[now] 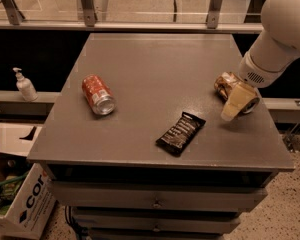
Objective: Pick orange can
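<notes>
A black foil snack wrapper (180,133) lies near the front of the grey metal table (155,59), with a smooth red-orange can (98,94) on its side farther left. At the right edge, the robot's cream gripper (235,104) overlaps the dented golden-orange can (223,85), which also lies on its side. Whether the gripper holds it cannot be told.

Partly hidden under gripper (236,101) at right side of table (155,59): orange can (223,84), label unreadable. Cut off by top-right corner: arm (285,24). Cropped at bottom-left edge: cardboard box (25,209). Too small to read: print on black wrapper (181,133).
</notes>
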`<control>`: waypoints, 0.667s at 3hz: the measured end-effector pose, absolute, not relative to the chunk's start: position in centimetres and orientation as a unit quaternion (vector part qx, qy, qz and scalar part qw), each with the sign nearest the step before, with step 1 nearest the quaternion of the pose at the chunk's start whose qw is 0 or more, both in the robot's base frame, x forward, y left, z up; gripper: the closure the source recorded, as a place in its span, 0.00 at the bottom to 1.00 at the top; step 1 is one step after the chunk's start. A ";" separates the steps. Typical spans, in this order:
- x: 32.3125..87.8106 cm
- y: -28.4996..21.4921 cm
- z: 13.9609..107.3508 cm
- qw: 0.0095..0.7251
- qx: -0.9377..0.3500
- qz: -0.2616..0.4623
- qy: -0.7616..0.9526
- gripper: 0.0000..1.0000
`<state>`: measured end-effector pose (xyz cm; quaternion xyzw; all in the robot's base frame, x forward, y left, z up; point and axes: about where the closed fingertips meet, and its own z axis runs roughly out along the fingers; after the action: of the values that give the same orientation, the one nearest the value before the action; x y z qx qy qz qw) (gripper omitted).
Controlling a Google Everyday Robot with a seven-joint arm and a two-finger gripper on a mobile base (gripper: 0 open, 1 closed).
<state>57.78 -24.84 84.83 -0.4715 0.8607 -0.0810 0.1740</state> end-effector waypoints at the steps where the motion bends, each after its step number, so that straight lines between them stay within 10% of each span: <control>1: 58.8 -25.0 83.4 0.170 -0.454 -0.076 0.871 0.18; 2: 59.3 -25.4 83.0 0.170 -0.440 -0.075 0.879 0.41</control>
<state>59.33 -25.36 83.04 -0.4399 0.8787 -0.0750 0.1697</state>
